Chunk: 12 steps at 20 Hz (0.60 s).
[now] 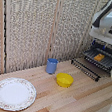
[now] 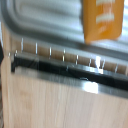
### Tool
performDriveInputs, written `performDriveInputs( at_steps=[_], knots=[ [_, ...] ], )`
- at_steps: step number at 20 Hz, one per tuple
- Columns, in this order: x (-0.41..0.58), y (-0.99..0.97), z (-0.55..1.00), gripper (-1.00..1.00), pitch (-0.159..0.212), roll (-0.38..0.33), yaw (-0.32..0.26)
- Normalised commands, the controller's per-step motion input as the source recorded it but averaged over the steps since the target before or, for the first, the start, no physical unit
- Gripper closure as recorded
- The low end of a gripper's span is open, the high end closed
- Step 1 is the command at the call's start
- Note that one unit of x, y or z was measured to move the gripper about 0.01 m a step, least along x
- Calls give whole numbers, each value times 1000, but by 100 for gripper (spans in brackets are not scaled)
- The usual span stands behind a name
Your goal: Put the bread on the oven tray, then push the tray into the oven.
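I am lining up to push the dark wire oven pan [image 1: 103,60], carrying the orange-brown bread [image 1: 98,57], squarely inward, with my claw open.

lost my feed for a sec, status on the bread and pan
Gripper open, arm above the oven. Bread lying on the oven pan, pan at the oven mouth. Blue cup and yellow bowl off to the side, not in the way.

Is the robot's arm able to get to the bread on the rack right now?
Probably yes. The bread lies uncovered on the oven pan, and the arm hangs right above it with nothing between.
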Motion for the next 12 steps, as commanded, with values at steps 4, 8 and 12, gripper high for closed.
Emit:
performDriveInputs(
  at_steps=[4, 8, 12],
  knots=[
    [163, 555, 0, -100, 184, -74, 159],
    [6, 308, -111, -100, 235, -219, 139],
    [-156, 42, -134, -100, 221, -309, 181]
  ],
)
